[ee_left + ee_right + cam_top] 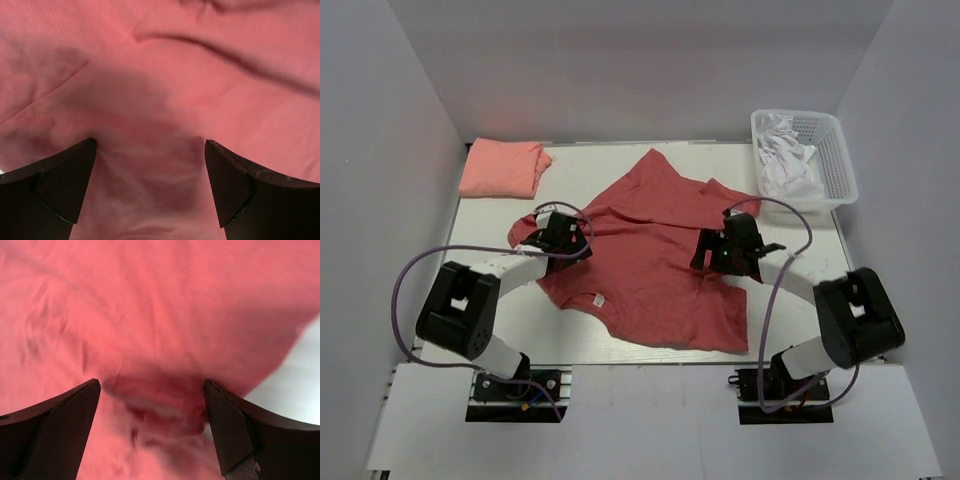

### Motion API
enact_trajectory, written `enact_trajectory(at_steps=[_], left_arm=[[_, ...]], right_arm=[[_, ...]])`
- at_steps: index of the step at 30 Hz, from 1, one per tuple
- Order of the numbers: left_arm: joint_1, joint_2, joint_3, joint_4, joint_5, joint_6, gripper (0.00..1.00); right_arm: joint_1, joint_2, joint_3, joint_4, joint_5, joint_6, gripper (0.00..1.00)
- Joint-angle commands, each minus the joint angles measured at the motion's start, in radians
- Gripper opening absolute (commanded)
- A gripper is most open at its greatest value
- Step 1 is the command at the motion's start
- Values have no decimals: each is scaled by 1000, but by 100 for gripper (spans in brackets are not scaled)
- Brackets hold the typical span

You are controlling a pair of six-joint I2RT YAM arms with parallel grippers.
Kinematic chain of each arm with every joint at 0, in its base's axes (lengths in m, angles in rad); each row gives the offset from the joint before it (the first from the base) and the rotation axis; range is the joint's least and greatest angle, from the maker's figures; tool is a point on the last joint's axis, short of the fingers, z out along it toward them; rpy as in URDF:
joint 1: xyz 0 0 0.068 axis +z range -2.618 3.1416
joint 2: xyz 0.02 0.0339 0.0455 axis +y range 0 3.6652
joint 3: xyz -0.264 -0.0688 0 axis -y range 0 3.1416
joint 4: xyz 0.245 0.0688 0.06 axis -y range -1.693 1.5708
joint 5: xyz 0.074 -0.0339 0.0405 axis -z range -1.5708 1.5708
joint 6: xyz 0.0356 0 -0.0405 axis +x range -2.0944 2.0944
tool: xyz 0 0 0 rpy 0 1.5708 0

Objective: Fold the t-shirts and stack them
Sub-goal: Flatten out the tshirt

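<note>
1. Fabric of the brick-red t-shirt (650, 270) lies spread but rumpled across the middle of the bench (590, 170). Its collar label is turned toward the arms' bases.
2. Left fingers (65, 185) stand wide apart. Their tips appear to rest on the cloth near the shirt's left edge. A soft swell of fabric sits between the 2 tips and is not pinched.
3. Right fingers (230, 425) are just as wide. Their tips are down at the shirt close to its right edge, with a bunched fold lying between them. Bare bench shows just past that edge in the right wrist view.
4. Neither pair grips anything; the red cloth only fills the gap beneath each.
5. Salmon-pink t-shirt (503, 168) lies folded at the far left corner of the bench. It is only a little apart from the left arm and from the red shirt.
6. White plastic basket (835, 165) sits at the far right corner with crumpled white cloth (785, 160) inside. One red sleeve reaches toward it without touching.
</note>
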Motion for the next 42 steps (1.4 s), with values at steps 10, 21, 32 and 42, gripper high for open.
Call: enact_trajectory(at_steps=[10, 21, 32, 42], left_arm=[[-15, 511, 548, 87, 260, 181, 100], [-58, 1004, 1386, -210, 300, 292, 100], [-35, 614, 1341, -241, 182, 394, 100], [-69, 135, 591, -21, 311, 249, 100]], right_arm=[[352, -334, -297, -262, -185, 184, 90], [717, -30, 2, -173, -234, 29, 90], [673, -199, 166, -317, 135, 38, 90], [451, -306, 174, -440, 479, 138, 90]])
